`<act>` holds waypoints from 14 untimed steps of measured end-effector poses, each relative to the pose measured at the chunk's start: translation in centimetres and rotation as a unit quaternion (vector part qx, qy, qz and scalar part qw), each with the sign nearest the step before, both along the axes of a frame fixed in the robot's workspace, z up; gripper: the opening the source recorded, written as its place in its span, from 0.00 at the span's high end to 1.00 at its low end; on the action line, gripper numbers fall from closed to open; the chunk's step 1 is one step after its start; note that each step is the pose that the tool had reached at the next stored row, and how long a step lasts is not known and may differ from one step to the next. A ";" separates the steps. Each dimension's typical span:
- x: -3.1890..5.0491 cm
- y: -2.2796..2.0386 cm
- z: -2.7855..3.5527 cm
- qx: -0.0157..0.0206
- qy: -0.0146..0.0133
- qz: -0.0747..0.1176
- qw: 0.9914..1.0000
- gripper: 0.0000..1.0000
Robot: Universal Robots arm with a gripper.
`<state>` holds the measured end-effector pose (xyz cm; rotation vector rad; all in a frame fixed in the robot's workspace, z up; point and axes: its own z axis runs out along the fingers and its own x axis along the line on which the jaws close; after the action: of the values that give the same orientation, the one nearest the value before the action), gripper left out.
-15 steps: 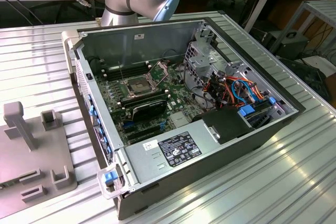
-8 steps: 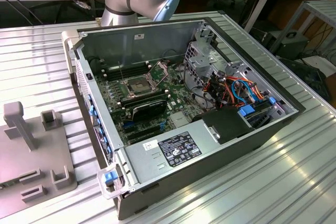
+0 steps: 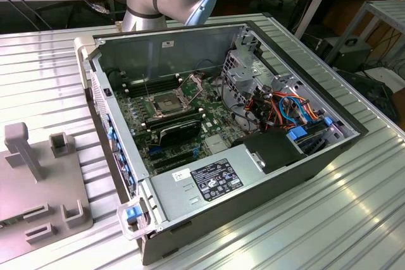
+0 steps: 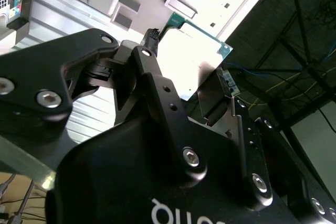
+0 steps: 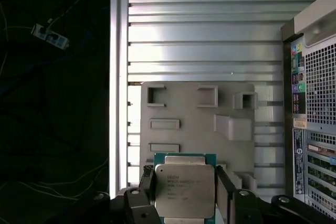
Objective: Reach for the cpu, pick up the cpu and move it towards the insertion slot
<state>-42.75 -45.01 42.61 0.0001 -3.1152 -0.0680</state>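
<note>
In the exterior view the insertion slot [image 3: 162,104] sits left of centre inside the computer case [image 3: 266,156]; in both wrist views the gripper [image 5: 185,190] clamps the cpu [image 5: 185,188] by opposite edges, a light, stiff, probably fragile chip.

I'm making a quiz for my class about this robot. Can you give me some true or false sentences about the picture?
1. The gripper holds the cpu between its jaws. True.
2. The cpu already sits in the insertion slot. False: it is in the gripper, above the grey holder tray.
3. The computer case lies open, its insides showing. True.
4. The insertion slot has a chip in it. False: its dark centre is bare.
5. The grey holder tray lies inside the case. False: it lies beside it.
</note>
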 end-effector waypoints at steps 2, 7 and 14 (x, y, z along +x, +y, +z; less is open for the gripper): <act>0.49 0.00 0.00 0.000 0.000 0.000 1.000 0.45; 1.15 0.00 0.00 0.000 0.000 0.000 1.000 0.45; 2.08 0.00 0.00 0.000 0.000 0.000 1.000 0.45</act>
<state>-40.67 -45.01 42.61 0.0000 -3.1151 -0.0681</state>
